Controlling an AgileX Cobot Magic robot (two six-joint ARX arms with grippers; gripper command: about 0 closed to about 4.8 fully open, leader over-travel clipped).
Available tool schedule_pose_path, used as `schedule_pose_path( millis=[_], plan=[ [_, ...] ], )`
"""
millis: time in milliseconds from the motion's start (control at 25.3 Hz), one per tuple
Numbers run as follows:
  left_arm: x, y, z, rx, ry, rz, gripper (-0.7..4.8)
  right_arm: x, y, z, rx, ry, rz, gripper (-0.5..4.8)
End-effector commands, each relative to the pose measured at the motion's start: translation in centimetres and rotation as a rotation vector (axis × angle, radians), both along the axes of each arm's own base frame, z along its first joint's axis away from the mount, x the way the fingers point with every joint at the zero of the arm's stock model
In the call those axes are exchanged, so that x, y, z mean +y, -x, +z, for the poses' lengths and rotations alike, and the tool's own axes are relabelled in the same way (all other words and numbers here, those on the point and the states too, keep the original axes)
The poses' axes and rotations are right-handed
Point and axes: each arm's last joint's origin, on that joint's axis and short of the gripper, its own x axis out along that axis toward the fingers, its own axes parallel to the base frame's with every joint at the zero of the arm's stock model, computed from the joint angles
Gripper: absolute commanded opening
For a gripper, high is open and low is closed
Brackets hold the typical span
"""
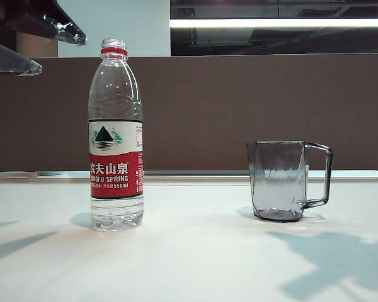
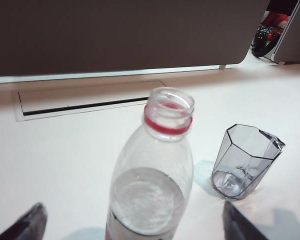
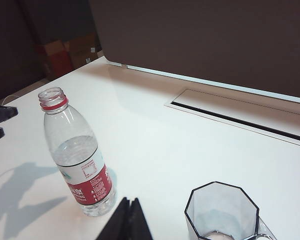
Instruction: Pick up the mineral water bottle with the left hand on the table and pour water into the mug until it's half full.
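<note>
The mineral water bottle [image 1: 115,135] stands upright and uncapped on the white table [image 1: 195,251], left of the mug [image 1: 283,179]. Its water reaches about the top of the label. My left gripper [image 2: 132,231] is open wide, both fingertips just short of the bottle [image 2: 155,175], and neither touches it. In the exterior view the left gripper [image 1: 60,53] hangs at the upper left, near the height of the bottle's neck. The smoky mug [image 2: 246,161] stands upright, its handle turned away from the bottle. My right gripper [image 3: 129,212] is shut and empty, out of the exterior view.
A brown partition [image 1: 239,113] runs along the table's far edge. A long recessed slot [image 3: 240,117] is cut into the tabletop near that edge. Cardboard boxes [image 3: 65,52] stand beyond the table's corner. Arm shadows fall on the table's front.
</note>
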Motion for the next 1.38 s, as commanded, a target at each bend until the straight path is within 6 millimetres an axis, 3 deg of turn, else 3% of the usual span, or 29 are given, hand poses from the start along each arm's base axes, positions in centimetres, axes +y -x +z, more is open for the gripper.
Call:
schedule_pose_path(
  millis=[40, 356, 553, 751, 1028, 1383],
  plan=[
    [-0.3, -0.4, 0.1, -0.035, -0.010, -0.006, 4.79, 0.0, 0.0, 0.3, -0.016, -0.012, 0.000, -0.09],
    [-1.1, -1.6, -1.0, 0.006, -0.039, -0.018, 4.79, 0.0, 0.1, 0.3, -0.014, -0.010, 0.002, -0.09],
    [-3.1, -1.9, -1.5, -0.016, -0.038, -0.097, 4.79, 0.0, 0.1, 0.2, -0.004, -0.004, 0.002, -0.08],
    [-3.7, -2.6, -2.6, -0.007, -0.100, -0.114, 4.79, 0.0, 0.1, 0.2, -0.004, -0.004, 0.003, -0.08],
    [-3.8, -2.9, -2.8, -0.026, -0.123, -0.111, 4.79, 0.0, 0.1, 0.2, -0.004, -0.004, 0.003, -0.08],
    [-1.9, -4.2, -2.8, -0.017, -0.111, 0.001, 4.79, 0.0, 0.1, 0.2, -0.003, -0.005, 0.020, -0.08]
  ],
)
